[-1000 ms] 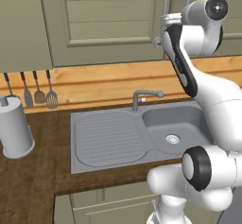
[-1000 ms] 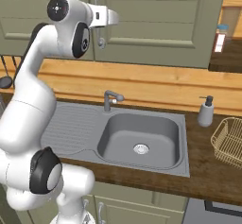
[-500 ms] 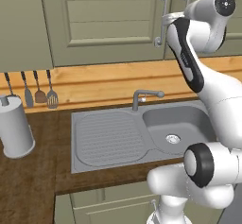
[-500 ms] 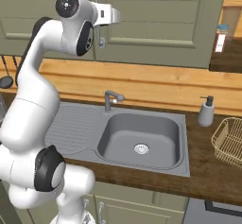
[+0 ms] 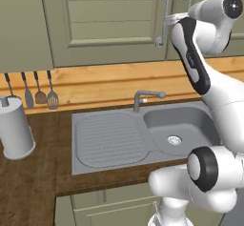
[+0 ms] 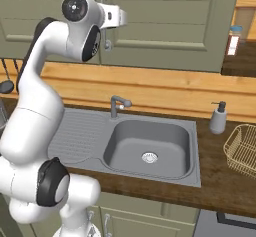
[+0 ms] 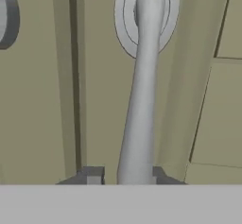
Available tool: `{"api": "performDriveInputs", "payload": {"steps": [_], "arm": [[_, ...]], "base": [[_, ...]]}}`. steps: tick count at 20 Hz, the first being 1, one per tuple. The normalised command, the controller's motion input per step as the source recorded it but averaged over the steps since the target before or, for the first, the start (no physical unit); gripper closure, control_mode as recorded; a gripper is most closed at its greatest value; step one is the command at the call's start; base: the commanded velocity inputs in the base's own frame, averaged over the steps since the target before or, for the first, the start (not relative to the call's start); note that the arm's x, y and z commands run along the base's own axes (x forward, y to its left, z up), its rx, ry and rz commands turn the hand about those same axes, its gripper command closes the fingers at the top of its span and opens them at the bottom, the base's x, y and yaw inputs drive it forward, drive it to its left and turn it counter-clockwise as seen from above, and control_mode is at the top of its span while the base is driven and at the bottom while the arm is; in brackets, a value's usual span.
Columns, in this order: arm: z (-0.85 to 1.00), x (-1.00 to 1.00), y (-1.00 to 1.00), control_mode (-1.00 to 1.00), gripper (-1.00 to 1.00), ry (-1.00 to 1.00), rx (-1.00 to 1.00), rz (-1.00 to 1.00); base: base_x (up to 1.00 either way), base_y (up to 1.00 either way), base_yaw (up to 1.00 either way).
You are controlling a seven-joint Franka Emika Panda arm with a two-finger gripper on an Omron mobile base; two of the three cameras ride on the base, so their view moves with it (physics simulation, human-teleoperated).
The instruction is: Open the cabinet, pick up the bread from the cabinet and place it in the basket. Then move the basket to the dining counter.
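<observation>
The sage-green cabinet point(image 5: 109, 25) hangs above the sink with both doors closed. In the hand view a grey bar handle point(image 7: 142, 100) runs down between my two fingertips, which stand open around it. My gripper point(image 7: 125, 174) is still open around that handle. From the left base camera the gripper point(image 5: 167, 17) sits at the handle point(image 5: 164, 10) beside the door seam. From the right base camera the gripper point(image 6: 123, 17) is held against the cabinet point(image 6: 165, 21) front. The wire basket point(image 6: 242, 151) rests on the worktop at far right. The bread is hidden behind the doors. The dining counter is out of view.
Below the arm lie a grey sink point(image 5: 176, 125) and faucet point(image 5: 143, 96). A white paper roll point(image 5: 16, 129) stands at left under hanging utensils point(image 5: 33, 94). A soap dispenser point(image 6: 218, 118) stands beside the basket, with a bottle point(image 6: 233, 41) on a shelf above.
The jaws are still open around the cabinet handle. The hand has crept slightly up and in toward the door.
</observation>
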Motion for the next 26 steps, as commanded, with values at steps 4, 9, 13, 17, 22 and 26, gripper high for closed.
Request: {"api": "performDriveInputs", "payload": {"steps": [4,9,13,17,22,26], "arm": [[-0.01,-0.91,-0.44,-1.0,1.0,0.0,0.04,-0.08],[0.0,-1.0,-0.74,-1.0,1.0,0.0,0.08,-0.04],[0.0,-1.0,-0.99,-1.0,1.0,-0.01,0.14,0.0],[0.0,-1.0,-1.0,-1.0,1.0,0.01,0.19,0.0],[-0.02,-1.0,-1.0,-1.0,1.0,0.1,0.17,0.0],[-0.13,-0.98,-0.97,-1.0,1.0,0.1,0.15,0.01]], "base": [[0.0,0.0,0.0],[0.0,0.0,0.0],[0.0,0.0,0.0],[0.0,0.0,0.0],[0.0,0.0,0.0],[0.0,0.0,0.0]]}}
